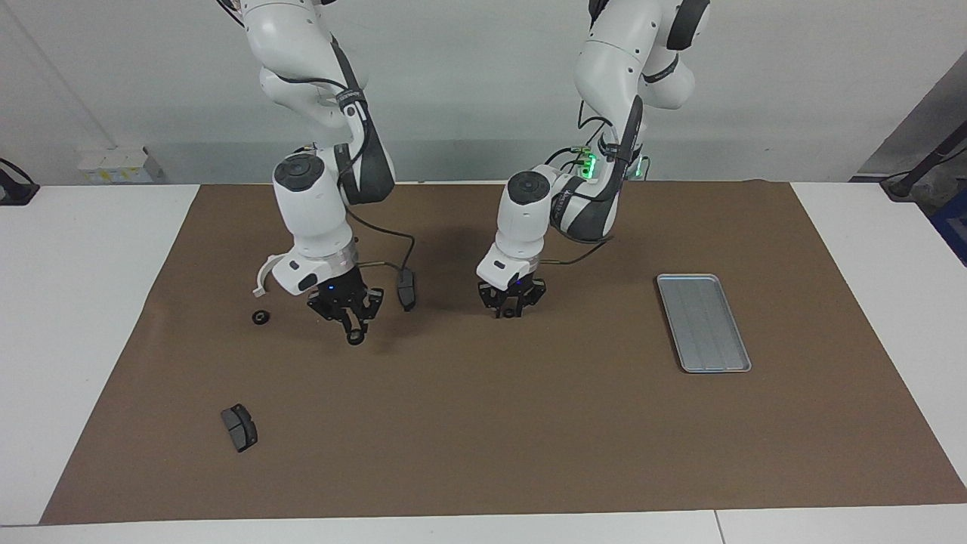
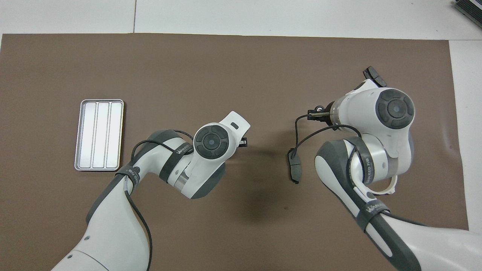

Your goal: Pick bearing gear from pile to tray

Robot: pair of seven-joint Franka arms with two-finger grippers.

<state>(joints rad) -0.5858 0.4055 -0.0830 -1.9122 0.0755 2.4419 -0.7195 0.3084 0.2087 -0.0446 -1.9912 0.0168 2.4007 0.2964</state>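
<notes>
My left claw (image 1: 511, 308) is down on the brown mat (image 1: 529, 438) mid-table, straddling a tiny black ring (image 1: 510, 312); can't tell if it's closed on it. My right claw (image 1: 353, 335) hangs over the mat beside a dark brake pad (image 1: 406, 288), shut on a second ring (image 1: 353, 338). Rings prob. light, stiff, smooth, apt to roll or pop out, so pinch across the outer rim, low. Tray (image 1: 702, 321) sits well apart, toward left arm's end. Loose ring (image 1: 261, 316) & white bracket (image 1: 264, 273) lie toward right arm's end.
</notes>
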